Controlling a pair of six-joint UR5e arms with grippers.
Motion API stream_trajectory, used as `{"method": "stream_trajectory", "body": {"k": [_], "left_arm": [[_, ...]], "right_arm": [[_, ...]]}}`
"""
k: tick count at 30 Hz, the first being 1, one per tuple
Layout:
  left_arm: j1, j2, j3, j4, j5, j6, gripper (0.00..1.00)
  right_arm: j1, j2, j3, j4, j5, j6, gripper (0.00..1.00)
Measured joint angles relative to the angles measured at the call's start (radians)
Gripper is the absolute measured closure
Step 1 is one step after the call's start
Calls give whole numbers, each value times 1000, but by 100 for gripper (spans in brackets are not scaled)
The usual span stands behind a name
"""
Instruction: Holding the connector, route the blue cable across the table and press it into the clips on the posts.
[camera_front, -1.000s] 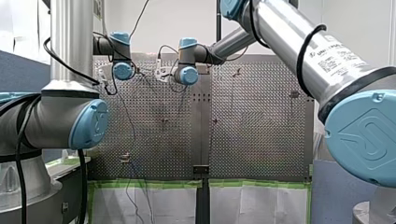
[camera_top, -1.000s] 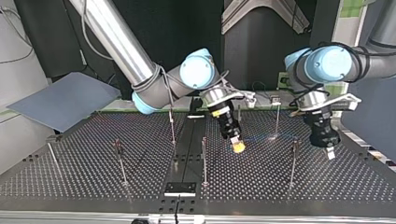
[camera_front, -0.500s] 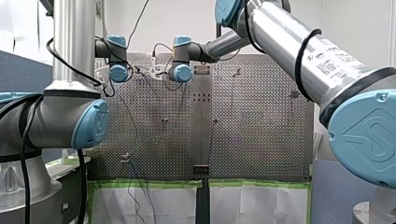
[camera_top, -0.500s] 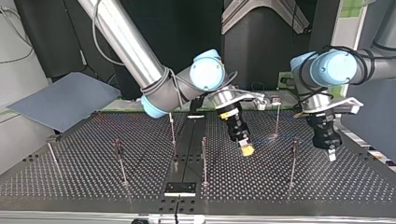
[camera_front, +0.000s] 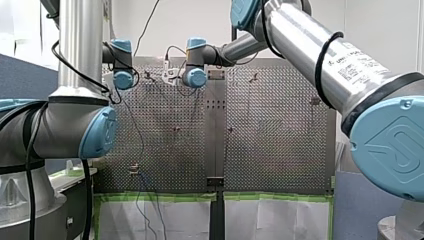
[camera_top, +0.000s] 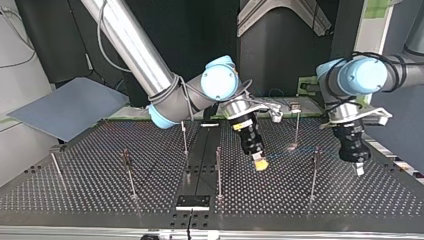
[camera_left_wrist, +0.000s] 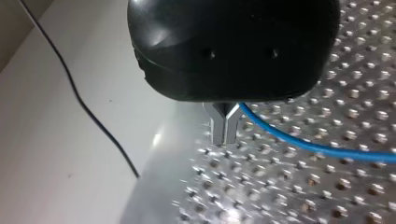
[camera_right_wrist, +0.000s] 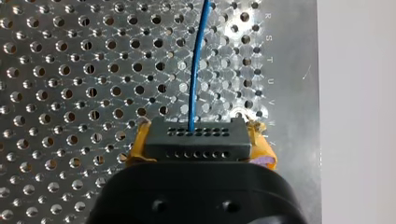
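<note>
From here the perforated metal table (camera_top: 100, 190) fills most of what I can see. A dark strip (camera_top: 200, 160) runs down its middle and thin posts (camera_top: 218, 170) stand scattered over both halves. In the front view the table's near edge is trimmed with green tape (camera_front: 160, 196) over white sheeting (camera_front: 270, 220), and a pale wall (camera_front: 200, 25) rises behind the far edge. A grey-blue panel (camera_top: 65, 105) lies tilted off the table at the top view's left, and the backdrop there is dark.

My right gripper (camera_top: 259, 163) hangs low over the table just beside the centre strip, between the middle post and the one further to the top view's right. Its yellow pads (camera_right_wrist: 261, 149) are clamped on the black connector (camera_right_wrist: 196, 140). The blue cable (camera_right_wrist: 194, 74) leaves the connector's face and runs ahead over the holes, beside a row of letters (camera_right_wrist: 270, 56) along the plate's edge.

My left gripper (camera_top: 358, 169) is near the table's edge at the top view's right. Its metal fingers (camera_left_wrist: 219, 126) are pressed together at the tips, and the blue cable comes out by their root and trails away over the table — whether they pinch it I cannot tell. A thin black wire (camera_left_wrist: 79, 98) crosses the white surface just off the table there.
</note>
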Motion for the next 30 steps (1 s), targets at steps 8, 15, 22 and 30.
{"method": "stream_trajectory", "body": {"k": [8,15,22,30], "left_arm": [[6,-40,1,34,30,-5,100],[18,-45,9,96,84,-62,100],[18,-90,41,104,100,-57,100],[21,-148,59,103,99,-46,100]], "right_arm": [[-1,4,0,0,2,0,100],[-6,6,0,-3,5,0,100],[-16,8,0,-5,23,-1,100],[-23,11,0,-7,31,-4,100]]}}
